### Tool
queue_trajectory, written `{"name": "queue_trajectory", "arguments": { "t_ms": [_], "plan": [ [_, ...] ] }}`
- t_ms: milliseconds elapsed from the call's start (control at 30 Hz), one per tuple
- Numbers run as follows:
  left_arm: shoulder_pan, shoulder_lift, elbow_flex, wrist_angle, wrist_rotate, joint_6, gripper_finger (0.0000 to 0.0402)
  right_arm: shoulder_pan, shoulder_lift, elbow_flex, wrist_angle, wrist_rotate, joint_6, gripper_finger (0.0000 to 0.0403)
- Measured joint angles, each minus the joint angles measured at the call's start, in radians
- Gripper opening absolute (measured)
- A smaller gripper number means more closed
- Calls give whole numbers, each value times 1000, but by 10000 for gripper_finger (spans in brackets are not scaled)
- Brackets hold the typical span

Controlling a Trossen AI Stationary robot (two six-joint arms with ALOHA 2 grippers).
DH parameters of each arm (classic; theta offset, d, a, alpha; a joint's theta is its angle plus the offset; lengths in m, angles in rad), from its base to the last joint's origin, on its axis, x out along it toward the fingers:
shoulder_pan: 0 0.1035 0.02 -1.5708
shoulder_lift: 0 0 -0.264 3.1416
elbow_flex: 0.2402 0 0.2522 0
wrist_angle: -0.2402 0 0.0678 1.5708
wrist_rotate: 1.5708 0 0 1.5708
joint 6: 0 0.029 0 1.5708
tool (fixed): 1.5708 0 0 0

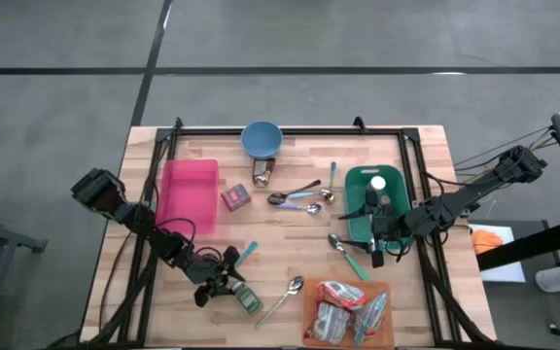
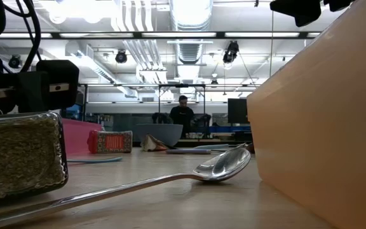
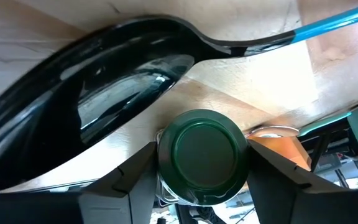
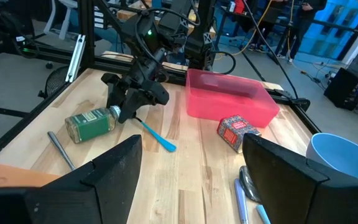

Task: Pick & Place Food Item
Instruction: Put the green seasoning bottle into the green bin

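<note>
The left claw (image 1: 229, 282), its arm stretched low over the table (image 1: 290, 243), held the green-lidded spice jar (image 1: 246, 297) lying well in front of the pink bin (image 1: 188, 194), while the right claw (image 1: 375, 243) gaped empty over the green tray (image 1: 358, 180).

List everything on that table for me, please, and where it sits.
Spice jar: one, green lid, lying near the front left.
Bin: one, pink, left side.
Bowl: one, blue, back centre.
Small box: one, red, beside the bin.
Tray: one, green, right side.
Orange tray: one, front right, holding wrapped packets.
Spoons: several, silver or blue-handled, mid-table and front.
Left gripper: dark, fingers either side of the jar's lid.
Right gripper: dark, open, over the green tray.
</note>
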Motion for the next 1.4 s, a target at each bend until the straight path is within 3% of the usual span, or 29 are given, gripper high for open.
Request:
{"name": "queue_trajectory", "arguments": {
  "t_ms": [733,1400],
  "plan": [
    [0,0,1,47,-15,5,203,0,0,0,0,0,0,277],
    [0,-82,1,60,-60,306,201,0,0,0,0,0,0,277]
  ]
}}
